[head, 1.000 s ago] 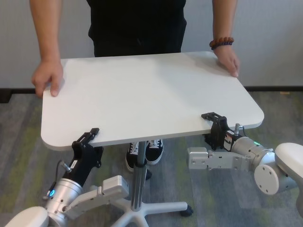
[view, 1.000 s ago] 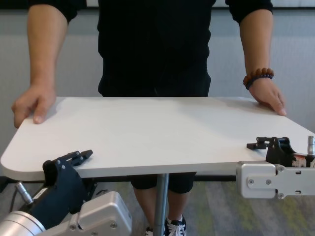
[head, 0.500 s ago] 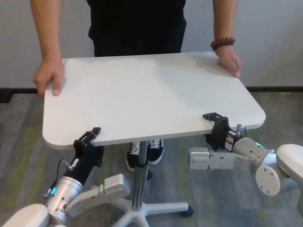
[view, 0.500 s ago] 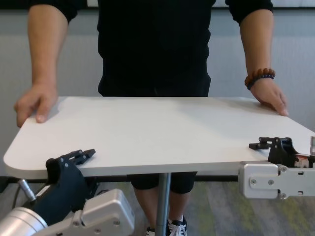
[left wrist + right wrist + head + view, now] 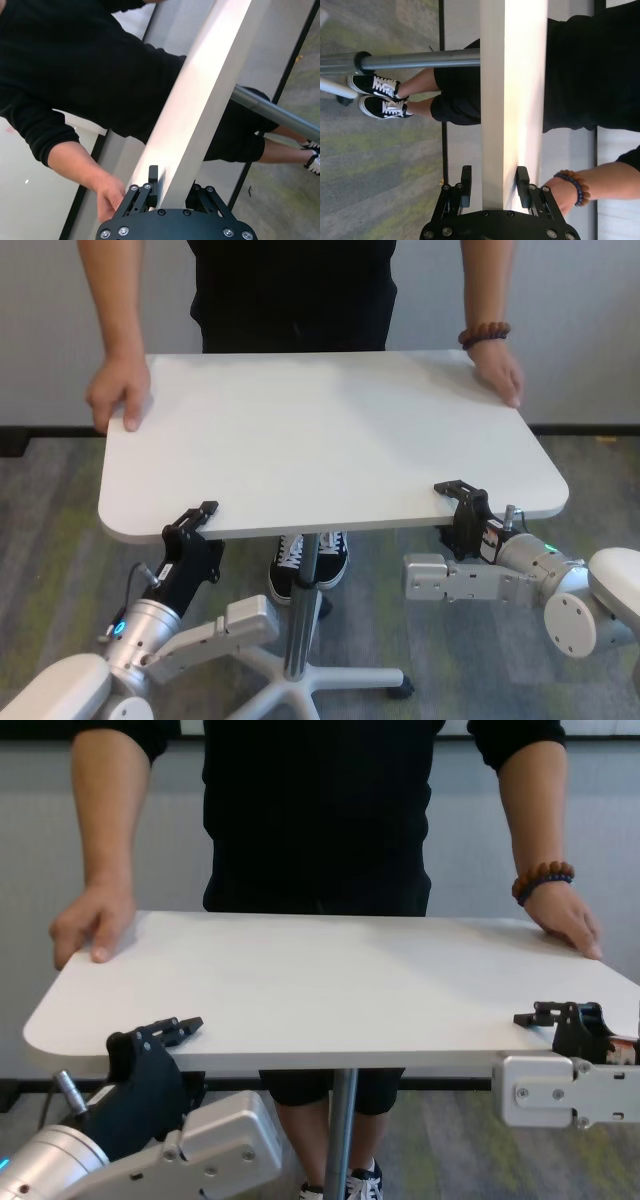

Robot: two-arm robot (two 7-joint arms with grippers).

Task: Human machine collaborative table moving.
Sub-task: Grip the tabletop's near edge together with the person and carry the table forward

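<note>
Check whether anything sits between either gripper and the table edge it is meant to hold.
Nothing visible does. The left gripper and right gripper each straddle the near edge of the table, fingers above and below it. The human's hands hold the far corners, away from both grippers.

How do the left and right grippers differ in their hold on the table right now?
The left gripper clamps the table near its near-left corner; the right gripper clamps near the near-right corner. The left arm comes up at a slant from below; the right forearm lies almost level under the edge. Both close on the near edge, opposite the human, whose hands hold the far corners.
</note>
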